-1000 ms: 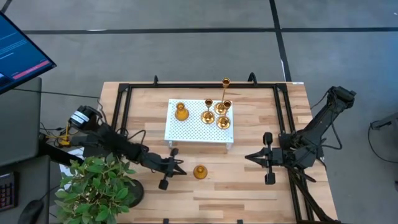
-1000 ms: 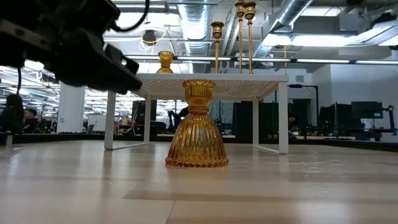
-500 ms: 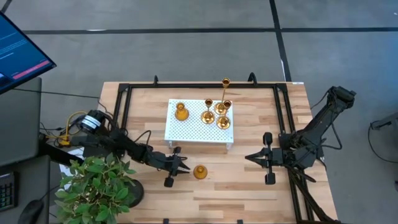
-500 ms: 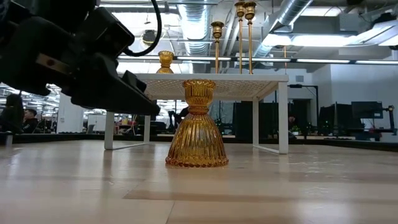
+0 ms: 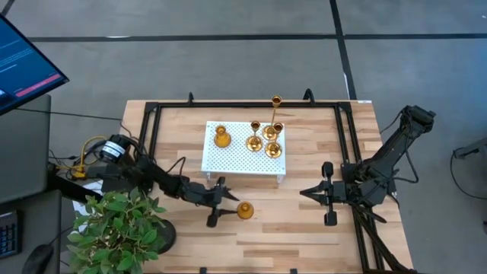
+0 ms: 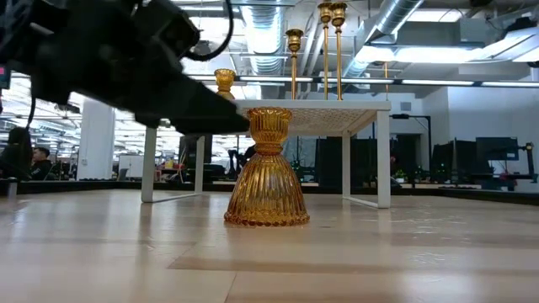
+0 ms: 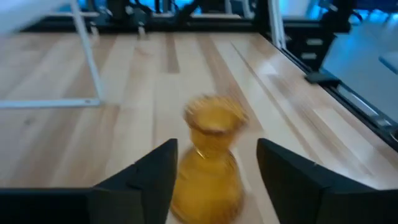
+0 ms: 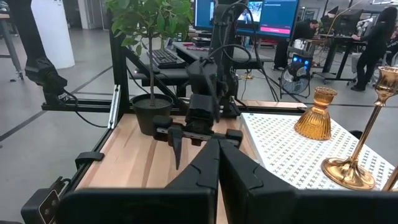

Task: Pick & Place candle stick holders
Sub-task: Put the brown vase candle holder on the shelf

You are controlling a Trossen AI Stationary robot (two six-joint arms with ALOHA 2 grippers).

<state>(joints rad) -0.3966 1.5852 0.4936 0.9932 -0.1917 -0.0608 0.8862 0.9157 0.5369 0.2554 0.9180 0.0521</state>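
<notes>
The left gripper (image 5: 224,202) was open, its fingers (image 7: 152,171) wide apart. The amber candle holder (image 5: 245,210) stood on the table (image 5: 304,228), just in front of the jaws, not yet between them. The right gripper (image 5: 308,193) waited closed.

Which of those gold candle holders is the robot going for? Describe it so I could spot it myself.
Find the white perforated tray in the middle of the wooden table. Just in front of it, the left gripper reaches with open fingers toward a squat, ribbed amber-gold candle holder. It alone stands on the bare wood; all the other holders stand on the tray.
</notes>
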